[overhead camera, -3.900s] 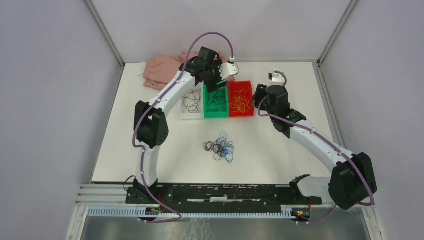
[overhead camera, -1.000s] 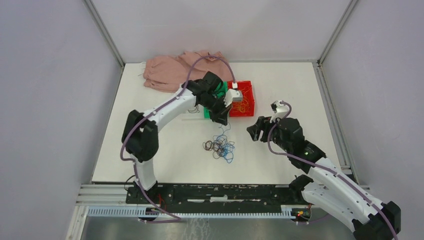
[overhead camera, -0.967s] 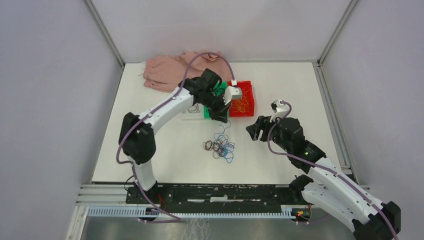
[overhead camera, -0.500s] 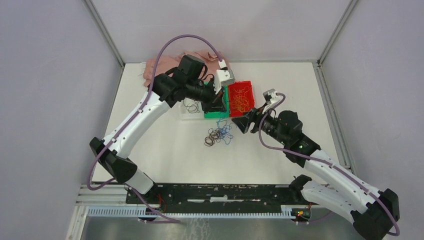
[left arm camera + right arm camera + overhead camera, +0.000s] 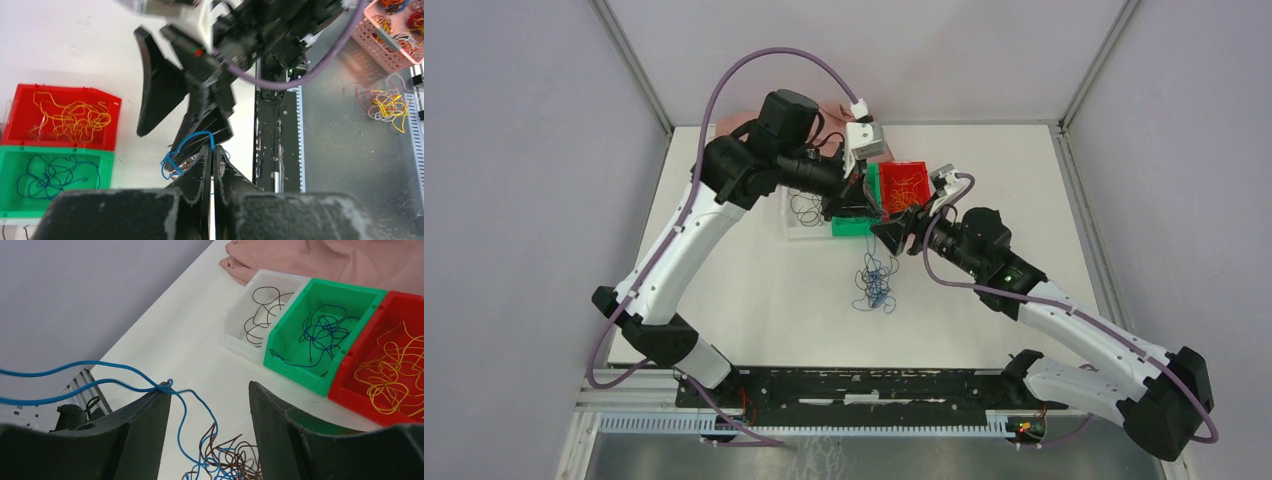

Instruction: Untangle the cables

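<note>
The cables are a small tangle (image 5: 873,287) of blue and dark brown strands on the white table, pulled long toward the bins. My left gripper (image 5: 211,150) is shut on a blue cable (image 5: 186,144) that runs down into the tangle (image 5: 227,459). In the top view the left gripper (image 5: 852,206) hovers in front of the green bin. My right gripper (image 5: 886,233) is just beside it, fingers open. In the right wrist view the right gripper (image 5: 207,390) is open, and the blue cable (image 5: 131,385) lies over the tip of its left finger (image 5: 150,415).
Three bins stand in a row at the back. A white bin (image 5: 240,329) holds brown strands, a green bin (image 5: 352,295) blue ones, a red bin (image 5: 367,402) yellow-orange ones. Pink cloth (image 5: 320,257) lies behind them. The table's near edge has a black rail (image 5: 874,385).
My left arm has lifted and drawn the blue cable up and back, stretching the tangle. My right gripper has moved left toward the left gripper, under the blue strand.
</note>
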Controlling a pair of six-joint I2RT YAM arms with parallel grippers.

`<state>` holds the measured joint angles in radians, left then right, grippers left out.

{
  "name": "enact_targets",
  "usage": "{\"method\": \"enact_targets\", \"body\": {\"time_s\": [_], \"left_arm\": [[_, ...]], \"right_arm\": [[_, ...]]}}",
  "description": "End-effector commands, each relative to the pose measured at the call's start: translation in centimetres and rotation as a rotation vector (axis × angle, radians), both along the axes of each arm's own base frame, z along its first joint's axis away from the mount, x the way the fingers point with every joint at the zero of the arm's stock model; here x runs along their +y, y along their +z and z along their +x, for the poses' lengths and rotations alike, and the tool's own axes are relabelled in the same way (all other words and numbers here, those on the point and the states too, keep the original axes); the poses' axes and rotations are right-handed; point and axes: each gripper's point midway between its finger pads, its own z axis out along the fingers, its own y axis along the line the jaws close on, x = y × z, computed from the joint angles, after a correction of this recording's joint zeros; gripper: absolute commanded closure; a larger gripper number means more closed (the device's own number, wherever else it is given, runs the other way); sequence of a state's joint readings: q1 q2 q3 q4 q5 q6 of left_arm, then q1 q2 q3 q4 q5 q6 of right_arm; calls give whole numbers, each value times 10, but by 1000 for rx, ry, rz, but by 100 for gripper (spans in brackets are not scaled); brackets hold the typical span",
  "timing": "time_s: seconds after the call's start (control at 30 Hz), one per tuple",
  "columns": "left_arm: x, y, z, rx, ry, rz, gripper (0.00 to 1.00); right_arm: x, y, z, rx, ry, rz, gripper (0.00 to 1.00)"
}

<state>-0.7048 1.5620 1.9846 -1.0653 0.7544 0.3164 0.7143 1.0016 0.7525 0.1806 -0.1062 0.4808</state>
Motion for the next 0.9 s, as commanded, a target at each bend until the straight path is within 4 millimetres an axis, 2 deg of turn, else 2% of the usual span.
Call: {"method": "enact_targets", "body": {"time_s": [0.0,0.33,0.63,0.77,0.87], "left_arm": [[0,36,-24,-62,-121,-92,97],[4,102,-30,-259,-139,-241,97],[6,147,-28,-387,-92,-362,97],[9,170,-26,-462,-65,-419,97],[14,197,-22,-555,-16,-479,97]], "right_arm": [[10,22,12,-48,-12,44,36],[19,-30,20,51,-28,2,41],[27,-72,10,120,-28,-20,42],[28,-96,5,151,-41,-48,42],[23,-122,3,176,-72,-95,42]]}}
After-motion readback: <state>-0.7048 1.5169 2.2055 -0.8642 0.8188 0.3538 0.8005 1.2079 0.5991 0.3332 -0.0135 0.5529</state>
